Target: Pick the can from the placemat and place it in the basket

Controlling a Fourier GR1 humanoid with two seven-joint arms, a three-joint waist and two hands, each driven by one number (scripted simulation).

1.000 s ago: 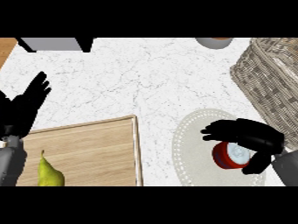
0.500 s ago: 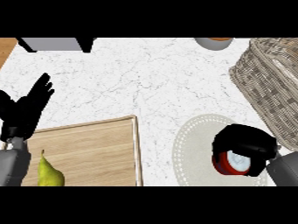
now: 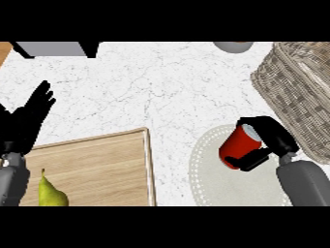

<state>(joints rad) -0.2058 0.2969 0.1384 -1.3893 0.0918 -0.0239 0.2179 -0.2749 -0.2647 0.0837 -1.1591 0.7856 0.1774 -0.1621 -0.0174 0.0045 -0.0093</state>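
White marble counter, wicker basket, r. hand round red can

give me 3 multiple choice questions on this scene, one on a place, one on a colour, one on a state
1. Where does the pear lie?
A. on the wooden board
B. in a bowl
C. on bare marble

2. What colour is the can?
A. green
B. red
C. blue

3. How is the right hand?
A. open and resting
B. curled, holding nothing
C. curled round the can

Answers:
1 A, the pear lies on the wood near the board's lower left corner.
2 B, the can's side is plainly red.
3 C, fingers and thumb wrap the tilted can over the placemat.
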